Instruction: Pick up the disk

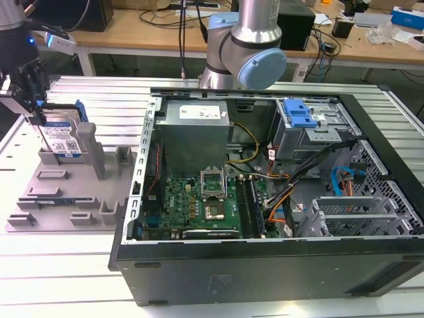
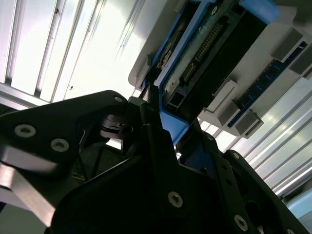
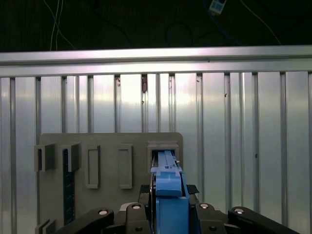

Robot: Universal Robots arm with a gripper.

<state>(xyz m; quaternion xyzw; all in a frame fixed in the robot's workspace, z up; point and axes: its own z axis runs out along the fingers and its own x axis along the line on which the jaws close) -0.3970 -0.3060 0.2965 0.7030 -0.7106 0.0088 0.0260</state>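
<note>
The disk (image 1: 63, 139) stands on edge in a slot of the grey fixture tray (image 1: 63, 215) at the exterior view's left, its white-and-blue label facing the camera. My gripper (image 1: 34, 106) comes down on its upper left edge. In the first wrist view the disk (image 3: 168, 183) is edge-on, its blue rail held between the two dark fingers of the gripper (image 3: 169, 197). The second wrist view has the disk (image 2: 204, 53) with its connector side up and a finger (image 2: 152, 114) pressed against the blue rail. The lower part of the disk sits in the tray (image 3: 107, 141).
An open computer case (image 1: 278, 199) fills the exterior view's middle and right, with a blue drive-bay bracket (image 1: 299, 114) inside. The arm's base (image 1: 242, 46) rises behind the case. A blue memory strip (image 3: 68, 187) lies in a tray slot. Ribbed aluminium table (image 3: 234, 122) surrounds the tray.
</note>
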